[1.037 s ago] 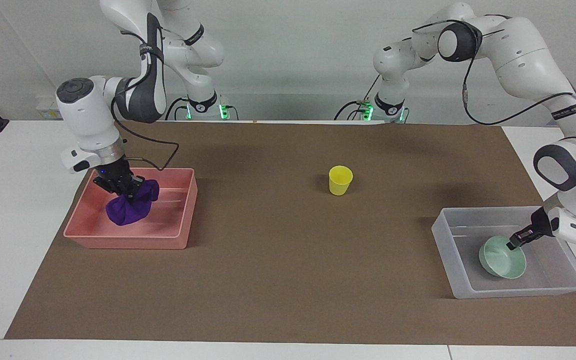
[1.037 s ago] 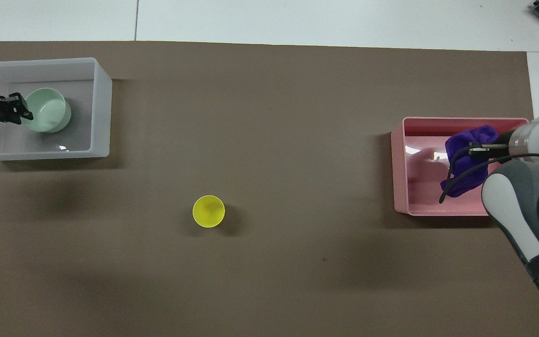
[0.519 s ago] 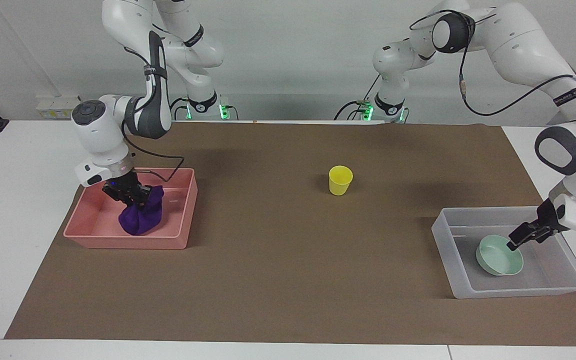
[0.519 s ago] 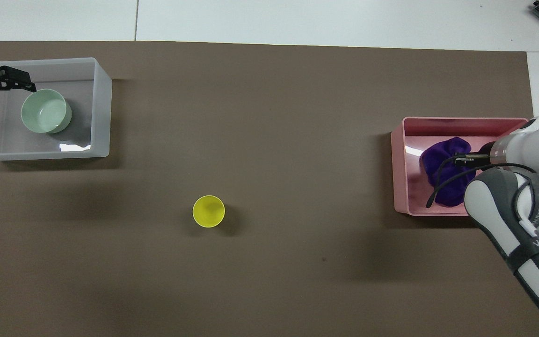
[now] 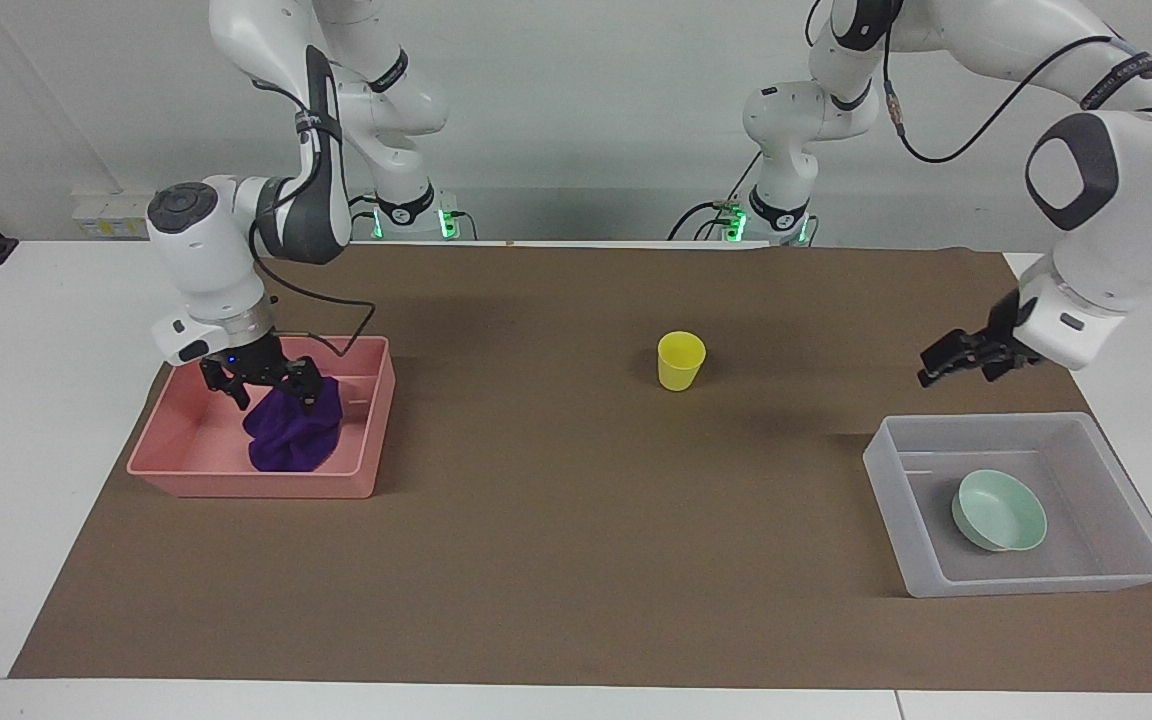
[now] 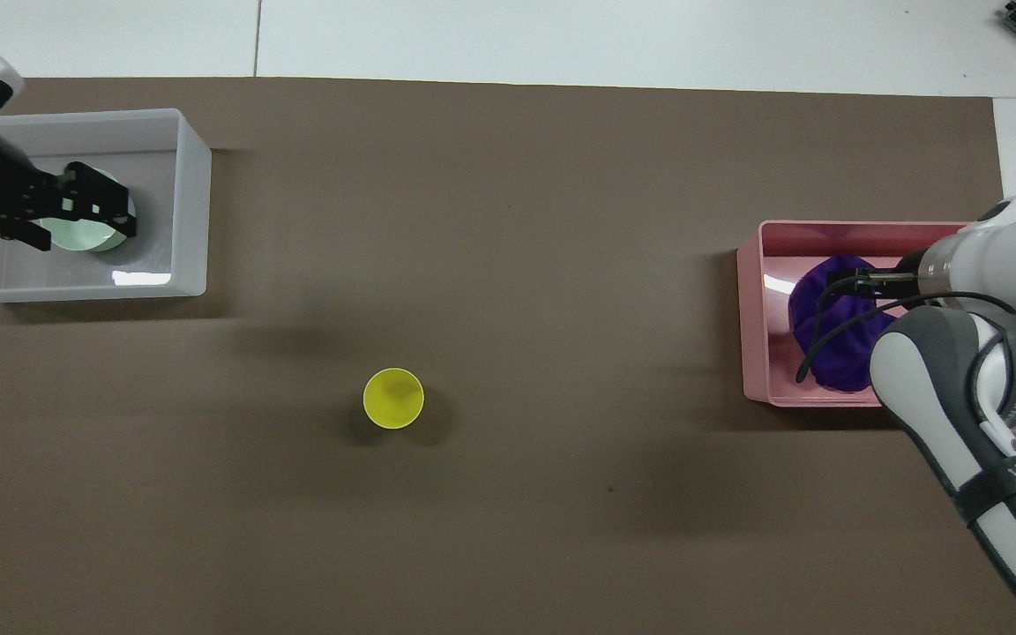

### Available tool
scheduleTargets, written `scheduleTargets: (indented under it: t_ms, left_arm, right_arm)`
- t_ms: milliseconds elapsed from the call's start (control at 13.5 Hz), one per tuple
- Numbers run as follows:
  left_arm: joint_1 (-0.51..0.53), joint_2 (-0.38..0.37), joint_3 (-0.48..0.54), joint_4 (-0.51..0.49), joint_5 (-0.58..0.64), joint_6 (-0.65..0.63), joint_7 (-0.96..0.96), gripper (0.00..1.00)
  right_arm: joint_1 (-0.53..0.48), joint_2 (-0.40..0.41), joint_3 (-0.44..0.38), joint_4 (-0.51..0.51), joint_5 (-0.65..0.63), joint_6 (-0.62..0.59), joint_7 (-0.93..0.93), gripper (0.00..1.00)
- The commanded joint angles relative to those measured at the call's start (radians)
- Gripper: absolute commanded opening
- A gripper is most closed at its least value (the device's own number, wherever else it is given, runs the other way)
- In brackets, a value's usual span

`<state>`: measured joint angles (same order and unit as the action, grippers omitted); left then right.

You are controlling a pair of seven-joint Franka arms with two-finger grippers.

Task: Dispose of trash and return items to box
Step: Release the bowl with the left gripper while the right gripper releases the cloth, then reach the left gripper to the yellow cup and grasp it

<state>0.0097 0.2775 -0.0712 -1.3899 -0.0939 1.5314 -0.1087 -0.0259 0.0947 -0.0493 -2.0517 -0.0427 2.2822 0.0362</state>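
Facing view: the right gripper [image 5: 264, 390] spreads wide just over the purple cloth [image 5: 294, 435] in the pink bin [image 5: 176, 455]; the left gripper [image 5: 939, 365] hangs parted, empty, above the clear box [image 5: 886, 470] holding the green bowl [image 5: 1000, 511]. Overhead view: the yellow cup [image 6: 393, 399] stands mid-mat.

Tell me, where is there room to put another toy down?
Bare mat lies all around the cup, between the pink bin and the box. The box has bare floor beside the bowl. The pink bin is crowded by the cloth.
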Motion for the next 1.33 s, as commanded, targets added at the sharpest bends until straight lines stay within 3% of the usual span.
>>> scheduleTargets:
  t_ms: [0, 148, 370, 667, 889, 963, 1111, 1185, 1259]
  left_arm:
    - [-0.071, -0.165, 0.014, -0.261, -0.064, 0.079, -0.026, 1.00]
    - [-0.124, -0.289, 0.013, -0.488, -0.095, 0.253, -0.025, 1.00]
    - [-0.252, -0.348, 0.013, -0.742, -0.098, 0.517, -0.043, 1.00]
    - [-0.384, -0.313, 0.014, -0.888, -0.098, 0.751, -0.135, 1.00]
    - [-0.412, -0.293, 0.014, -0.902, -0.098, 0.768, -0.146, 1.00]
    - [-0.415, -0.282, 0.014, -0.900, -0.098, 0.785, -0.152, 0.91]
    - [-0.431, -0.242, 0.014, -0.893, -0.098, 0.799, -0.181, 0.52]
    - [-0.435, -0.233, 0.014, -0.890, -0.098, 0.802, -0.204, 0.36]
    - [-0.436, -0.228, 0.014, -0.890, -0.096, 0.797, -0.213, 0.26]
  right_arm:
    - [0.037, -0.035, 0.006, 0.037, -0.014, -0.093, 0.070, 1.00]
    - [0.037, -0.046, 0.008, 0.131, -0.011, -0.229, 0.070, 1.00]
    - [0.035, -0.056, 0.006, 0.299, 0.000, -0.456, 0.068, 1.00]
    - [0.027, -0.130, 0.005, 0.361, 0.004, -0.599, 0.065, 1.00]
    - [0.021, -0.159, -0.004, 0.421, 0.004, -0.711, 0.056, 1.00]
    - [0.020, -0.158, -0.004, 0.455, 0.004, -0.751, 0.051, 1.00]
    - [0.018, -0.162, -0.004, 0.444, 0.007, -0.754, 0.042, 1.00]
    - [0.020, -0.162, -0.006, 0.441, 0.009, -0.745, 0.039, 1.00]
    - [0.023, -0.162, -0.004, 0.440, 0.012, -0.745, 0.039, 1.00]
